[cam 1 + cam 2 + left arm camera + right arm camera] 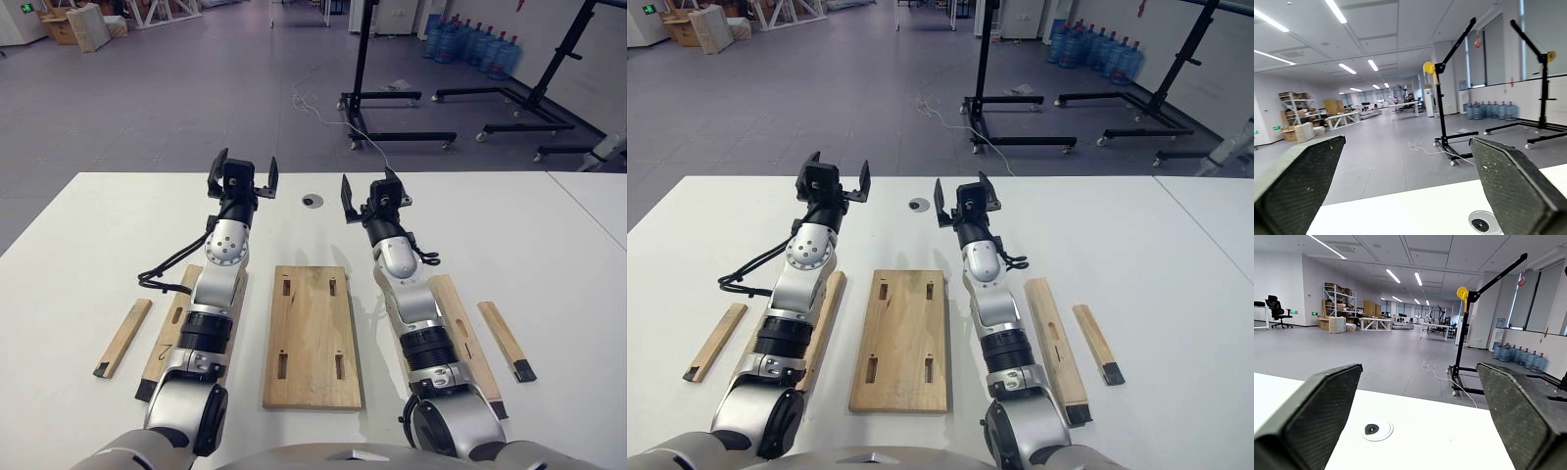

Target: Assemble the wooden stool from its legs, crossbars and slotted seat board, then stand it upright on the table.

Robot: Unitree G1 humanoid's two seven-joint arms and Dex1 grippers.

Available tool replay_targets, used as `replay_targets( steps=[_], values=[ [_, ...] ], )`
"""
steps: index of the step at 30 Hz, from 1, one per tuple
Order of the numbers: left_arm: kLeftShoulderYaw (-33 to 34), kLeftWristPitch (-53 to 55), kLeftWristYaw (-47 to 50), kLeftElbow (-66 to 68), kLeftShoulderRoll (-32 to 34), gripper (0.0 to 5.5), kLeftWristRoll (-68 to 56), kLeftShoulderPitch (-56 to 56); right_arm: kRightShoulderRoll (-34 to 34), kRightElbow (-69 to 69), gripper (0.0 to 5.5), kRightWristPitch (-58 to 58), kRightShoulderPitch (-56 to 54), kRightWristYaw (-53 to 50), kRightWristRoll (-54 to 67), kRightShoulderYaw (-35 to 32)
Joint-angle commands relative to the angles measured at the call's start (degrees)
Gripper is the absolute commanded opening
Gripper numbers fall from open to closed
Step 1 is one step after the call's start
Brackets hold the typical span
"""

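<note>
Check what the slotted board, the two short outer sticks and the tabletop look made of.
The slotted seat board: pale wood, matte, apparently unvarnished; grain streaks show. The left short stick and right short stick: same pale wood, each with a dark end, paint or a cap, unclear. The table: smooth white top, probably laminate or painted; no grain.
</note>
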Motion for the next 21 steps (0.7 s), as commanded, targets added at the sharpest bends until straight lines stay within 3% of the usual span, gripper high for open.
replay_targets(
  steps=[1, 21],
  values=[
    [-0.54, -0.46, 1.62, 0.20, -0.42, 4.65, 1.46, 1.38, -0.12, 0.26, 4.31, 0.02, -2.06, 0.58, 0.34, -0.09],
    [-1.26, -0.30, -3.25, -2.79, -2.89, 4.65, -3.42, 4.26, -0.76, -0.52, 4.31, 2.04, -2.30, 3.99, 2.35, -1.04]
  ],
)
